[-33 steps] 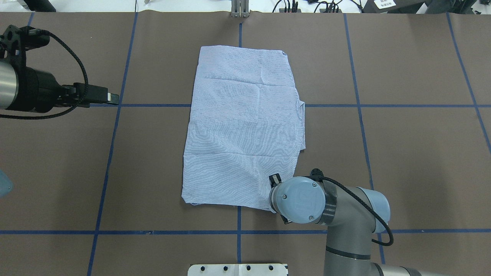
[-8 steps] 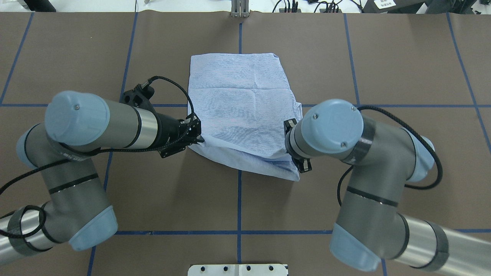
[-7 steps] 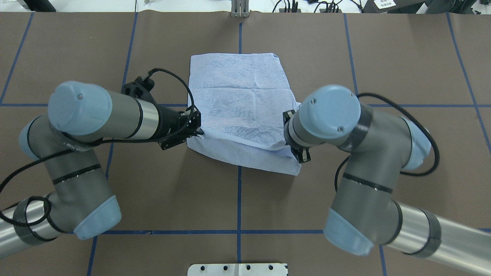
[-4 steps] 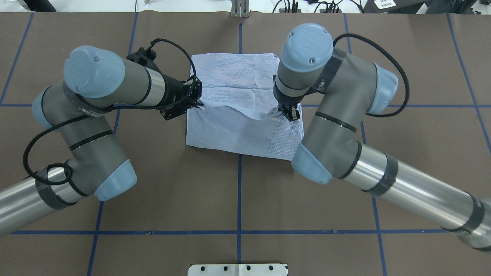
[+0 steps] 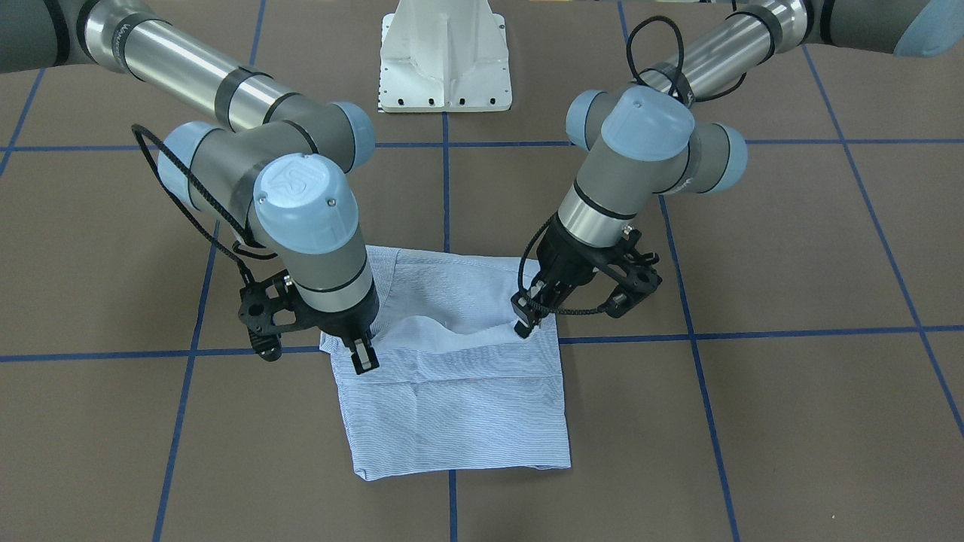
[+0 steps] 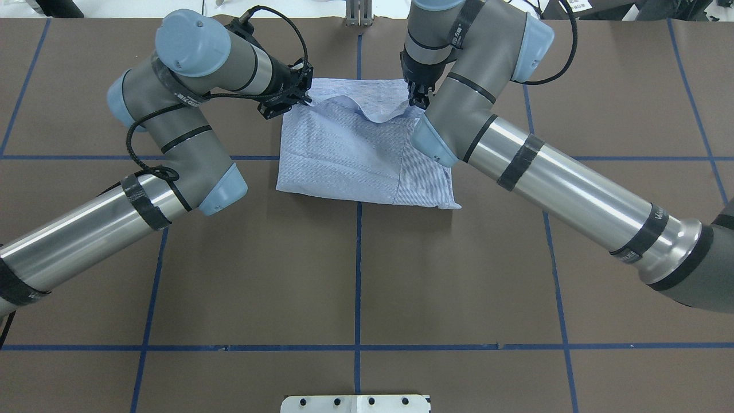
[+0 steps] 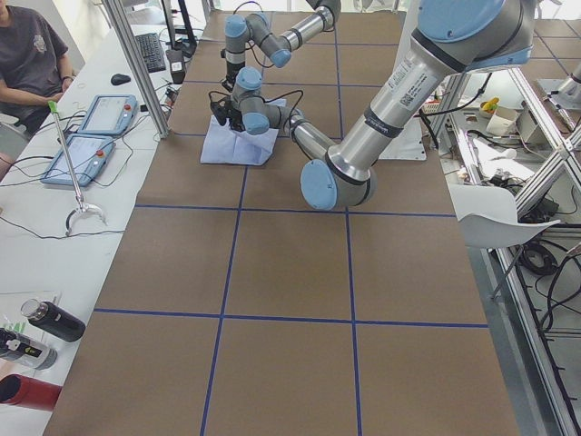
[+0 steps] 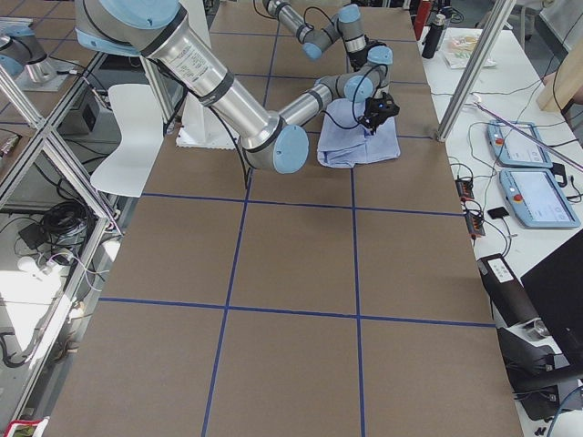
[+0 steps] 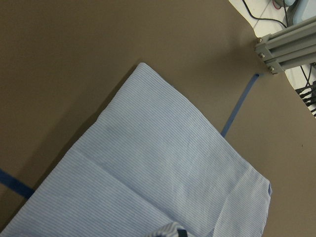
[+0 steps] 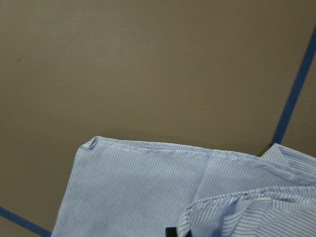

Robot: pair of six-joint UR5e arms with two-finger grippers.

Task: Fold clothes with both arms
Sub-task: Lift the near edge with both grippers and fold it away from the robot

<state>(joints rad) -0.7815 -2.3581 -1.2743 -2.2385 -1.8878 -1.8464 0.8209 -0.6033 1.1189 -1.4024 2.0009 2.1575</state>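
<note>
Left hand (image 6: 305, 101) and right hand (image 6: 417, 98) pinch shirt (image 6: 344, 155), pedestal (image 5: 446, 60) well apart.

The shirt (image 6: 355, 155) is light blue, finely striped white. The surface (image 6: 258, 275) is brown with blue tape lines (image 6: 357, 275). The left arm (image 6: 189, 143) and right arm (image 6: 573, 195) are grey-silver with light blue caps; the left end effector (image 6: 308, 101) and right end effector (image 6: 417, 100) are black.

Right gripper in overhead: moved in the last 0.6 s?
Yes. Right gripper, holding the shirt, went from the tape line to well past it, away from the robot.
</note>
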